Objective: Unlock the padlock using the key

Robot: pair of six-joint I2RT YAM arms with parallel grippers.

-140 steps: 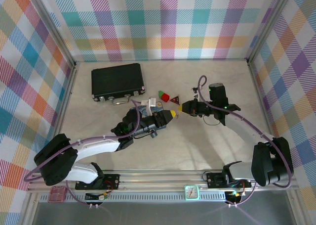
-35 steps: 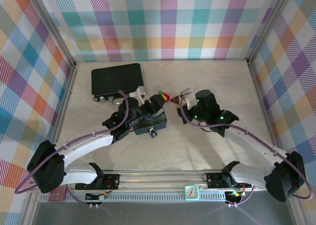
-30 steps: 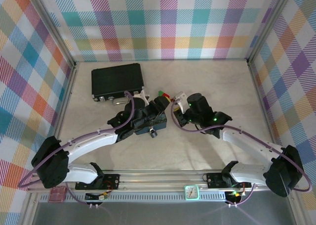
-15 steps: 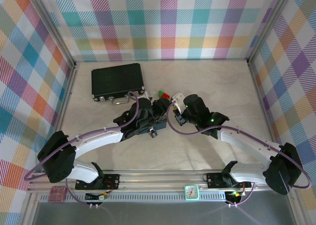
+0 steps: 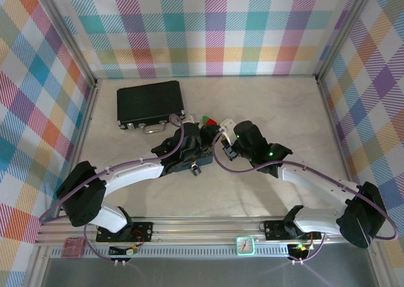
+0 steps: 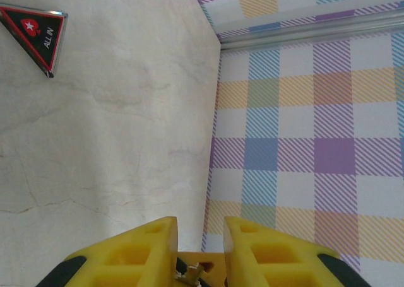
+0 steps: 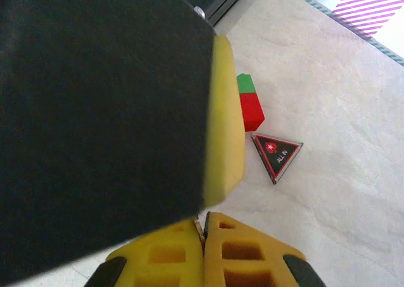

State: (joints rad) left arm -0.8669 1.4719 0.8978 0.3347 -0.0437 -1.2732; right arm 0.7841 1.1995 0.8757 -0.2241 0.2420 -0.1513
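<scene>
We get bright, even overhead light; soft shadows hug the arms [image 5: 315, 183] on the marble table [image 5: 284, 104], focus crisp

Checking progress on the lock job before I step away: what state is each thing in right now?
black case: closed, lying flat.
padlock: too small to tell whether locked.
left gripper: fingers narrowly apart, small brass piece low in the gap; grip unclear.
right gripper: shut.
triangle: lying flat, printed face up.
red and green blocks: side by side, touching.
</scene>
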